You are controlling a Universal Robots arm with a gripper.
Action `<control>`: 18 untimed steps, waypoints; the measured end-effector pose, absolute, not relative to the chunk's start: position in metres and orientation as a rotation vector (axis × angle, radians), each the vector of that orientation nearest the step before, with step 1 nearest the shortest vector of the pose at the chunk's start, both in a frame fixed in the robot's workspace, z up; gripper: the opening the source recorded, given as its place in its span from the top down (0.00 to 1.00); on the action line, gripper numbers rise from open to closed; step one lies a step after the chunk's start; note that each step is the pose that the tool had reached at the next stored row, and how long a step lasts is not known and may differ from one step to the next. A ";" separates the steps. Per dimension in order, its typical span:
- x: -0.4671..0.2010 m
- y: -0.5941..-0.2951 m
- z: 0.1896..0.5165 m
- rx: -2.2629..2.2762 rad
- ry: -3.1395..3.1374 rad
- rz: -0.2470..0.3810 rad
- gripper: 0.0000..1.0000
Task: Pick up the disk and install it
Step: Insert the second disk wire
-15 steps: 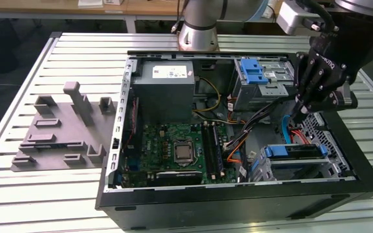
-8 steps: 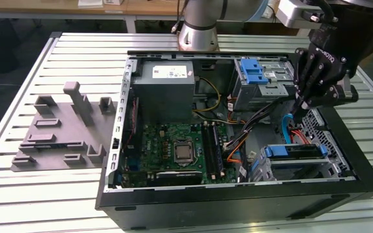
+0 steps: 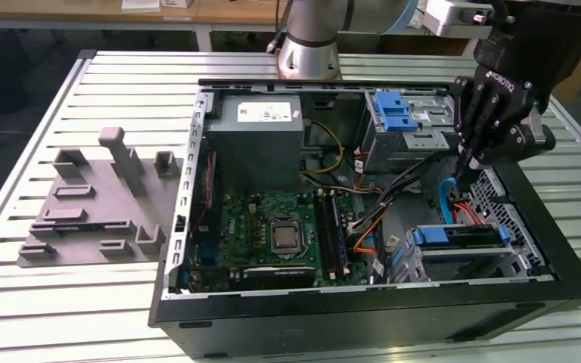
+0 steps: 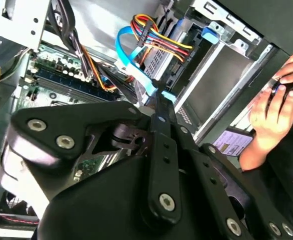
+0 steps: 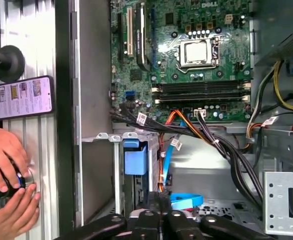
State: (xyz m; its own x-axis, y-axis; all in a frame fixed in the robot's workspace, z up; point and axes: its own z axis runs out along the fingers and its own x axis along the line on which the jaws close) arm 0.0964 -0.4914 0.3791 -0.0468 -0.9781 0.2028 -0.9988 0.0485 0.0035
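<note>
open computer case [image 3: 371, 318] | motherboard [image 5: 186, 50] | grey fixture block [image 3: 99, 204] | phone [image 5: 20, 97]

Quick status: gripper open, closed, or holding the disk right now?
Gripper: fingers together, shut, nothing visibly held; tips down inside the computer case by the blue cable.

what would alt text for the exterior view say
A black end effector reaches into an open computer case on a slatted table, near a blue cable. Inside are a green motherboard and grey power supply; a grey fixture sits on the exterior view's left.
</note>
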 end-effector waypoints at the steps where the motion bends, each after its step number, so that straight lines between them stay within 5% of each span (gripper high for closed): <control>1: 0.096 -0.490 0.378 2.059 -2.160 0.207 0.83; 4: 0.096 -0.488 0.376 2.059 -2.160 0.207 0.70; 18: 0.096 -0.477 0.380 2.049 -2.150 0.227 0.70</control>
State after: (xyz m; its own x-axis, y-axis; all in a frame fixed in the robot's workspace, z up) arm 0.0964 -0.4770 0.3797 -0.0468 -0.9741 0.2211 -0.9988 0.0486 0.0025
